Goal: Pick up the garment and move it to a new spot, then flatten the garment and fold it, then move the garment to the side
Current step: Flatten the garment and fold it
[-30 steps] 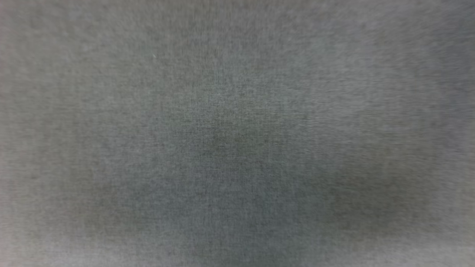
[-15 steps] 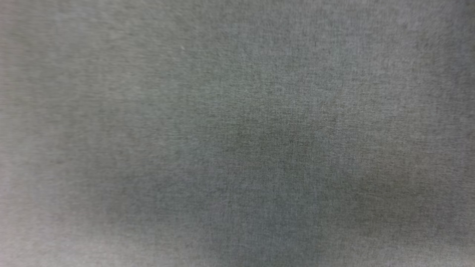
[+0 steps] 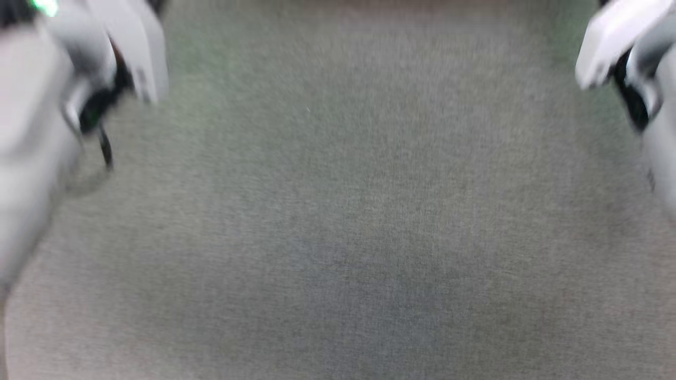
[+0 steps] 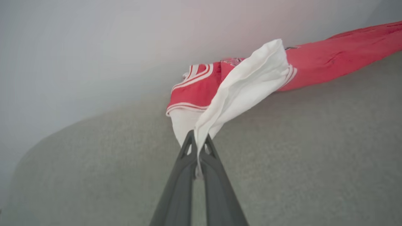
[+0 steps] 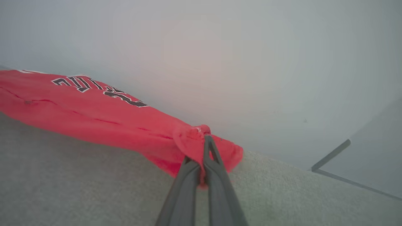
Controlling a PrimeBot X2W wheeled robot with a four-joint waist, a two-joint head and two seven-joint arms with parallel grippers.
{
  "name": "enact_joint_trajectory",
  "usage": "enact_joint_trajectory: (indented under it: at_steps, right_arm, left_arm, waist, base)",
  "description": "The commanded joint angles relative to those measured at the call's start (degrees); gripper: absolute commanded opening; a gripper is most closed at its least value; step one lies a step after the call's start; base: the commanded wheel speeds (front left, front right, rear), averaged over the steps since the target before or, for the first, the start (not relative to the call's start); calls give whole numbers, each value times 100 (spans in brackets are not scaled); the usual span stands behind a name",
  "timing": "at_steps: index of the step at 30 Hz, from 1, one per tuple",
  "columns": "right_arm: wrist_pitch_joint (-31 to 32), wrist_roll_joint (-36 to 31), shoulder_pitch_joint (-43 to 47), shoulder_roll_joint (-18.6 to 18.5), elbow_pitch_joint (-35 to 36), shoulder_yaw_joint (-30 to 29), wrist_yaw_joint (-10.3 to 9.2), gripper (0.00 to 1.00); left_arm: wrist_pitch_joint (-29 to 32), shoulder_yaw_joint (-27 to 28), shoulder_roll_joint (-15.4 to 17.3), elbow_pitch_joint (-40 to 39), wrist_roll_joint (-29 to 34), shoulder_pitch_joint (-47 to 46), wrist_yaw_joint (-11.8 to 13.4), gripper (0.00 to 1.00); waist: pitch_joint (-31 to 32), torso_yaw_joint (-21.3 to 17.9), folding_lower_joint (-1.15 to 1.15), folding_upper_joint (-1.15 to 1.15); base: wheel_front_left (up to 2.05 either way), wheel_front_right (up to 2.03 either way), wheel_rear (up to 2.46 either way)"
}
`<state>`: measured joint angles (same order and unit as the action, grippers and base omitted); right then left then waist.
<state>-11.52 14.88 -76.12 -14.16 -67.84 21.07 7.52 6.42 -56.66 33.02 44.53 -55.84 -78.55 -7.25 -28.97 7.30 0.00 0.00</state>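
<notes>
Coming into the head view since half a second ago, when it showed nothing but blurred grey cloth, are two pale arms: the left arm [image 3: 37, 105] is showing at the far left and the right arm [image 3: 634, 53] at the far right. The whole picture is shifting with them, so the camera itself is moving. Between the arms the grey fabric surface [image 3: 338, 211] is lying bare and blurred.

From the left wrist, the left tool [image 4: 198, 141] is pinching a fold of the white sleeve [image 4: 251, 78] of the garment [image 4: 198, 91], its fingers closing tight on the cloth. The red body is stretching away to the right over the grey surface, with a pale wall [image 4: 94, 47] standing behind.

From the right wrist, the right tool [image 5: 201, 150] is clamping a bunched red edge of the garment. The body is running off to the left, showing black, white-outlined lettering [image 5: 94, 86]. Whether the cloth is touching the surface, I cannot tell.
</notes>
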Motion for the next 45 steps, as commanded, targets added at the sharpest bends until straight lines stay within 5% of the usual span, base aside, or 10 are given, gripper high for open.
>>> enact_joint_trajectory:
  at_steps: [1,5,11,17,23,32,45]
  right_arm:
    - [70,272,374,-91,202,190,-6,0]
    - [356,1018,1306,-511,970,660,-6,0]
    - [891,1905,2774,-1276,2286,970,-6,0]
    - [1276,2254,4245,-1801,3418,637,-6,0]
    - [1637,2128,5692,-1852,4369,-40,-7,0]
    - [2376,1734,7506,-1568,5820,-1040,-7,0]
    - [3186,1675,8616,-1135,7093,-1603,-6,0]
  left_arm:
    - [139,-31,118,-243,-153,419,101,0]
    - [418,-100,541,-1270,-444,1451,616,0]
    - [542,-96,1417,-3425,-901,3019,1868,0]
    - [441,-152,2098,-5242,-1264,4330,3115,0]
    - [39,-106,2348,-6124,-1709,5390,3953,0]
    - [-600,42,2431,-6749,-2448,6792,4739,0]
    - [-775,187,2656,-7172,-2552,7066,5069,0]
  waist:
    - [813,120,0,0]
    - [1202,111,0,0]
    - [1584,86,0,0]
    - [1768,49,0,0]
    - [1860,-14,0,0]
    - [1879,-88,0,0]
    - [1854,-183,0,0]
  base:
    - [0,0,0]
    - [0,0,0]
    - [0,0,0]
    - [0,0,0]
    - [0,0,0]
    - [0,0,0]
    - [0,0,0]
